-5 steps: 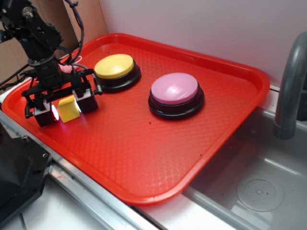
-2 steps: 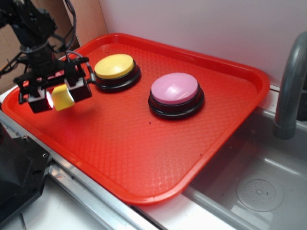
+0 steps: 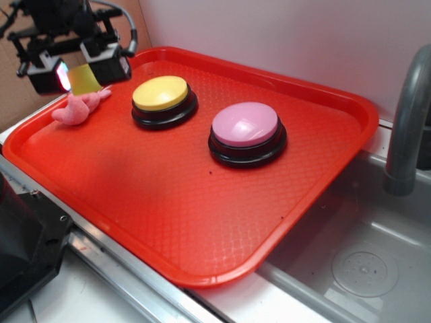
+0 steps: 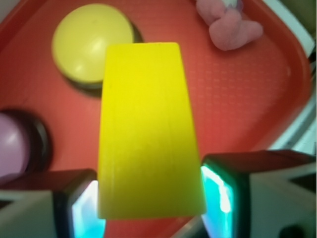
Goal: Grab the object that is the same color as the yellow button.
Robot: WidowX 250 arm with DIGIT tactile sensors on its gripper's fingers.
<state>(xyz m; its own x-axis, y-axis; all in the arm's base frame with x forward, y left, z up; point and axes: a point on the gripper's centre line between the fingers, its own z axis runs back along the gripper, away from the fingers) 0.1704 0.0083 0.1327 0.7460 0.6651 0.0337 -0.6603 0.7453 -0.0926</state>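
The gripper (image 3: pixel 83 69) was clamped on the yellow block (image 3: pixel 85 79), one lit pad against each side face, and held well above the far-left corner of the red tray (image 3: pixel 202 208). The block was clear of the tray surface; in the wrist view the block (image 4: pixel 148 134) filled the middle of the frame between the two glowing pads, with tray floor visible below and around it, so nothing supported it but the jaws. Gripping on opposite flat faces looked sensible: plain parallel sides give the pads full contact, and the block sat square, not visibly tilted. The yellow button (image 3: pixel 160 93) rested on the tray just to the side of the gripper, its domed top the same colour as the block, which was the reason this piece was the target. The pink button (image 3: pixel 244 124) stood further along the tray, apart from the yellow one. The pink plush toy (image 3: pixel 75 108) lay on the tray almost under the raised gripper, not touching it. A sink basin (image 3: pixel 363 269) and grey faucet (image 3: pixel 407 121) sat beyond the tray's near-right edge. Judgement: the grasp appeared complete and the lift high enough to clear both toy and buttons; the main risk would be the smooth block slipping if the pads loosened.
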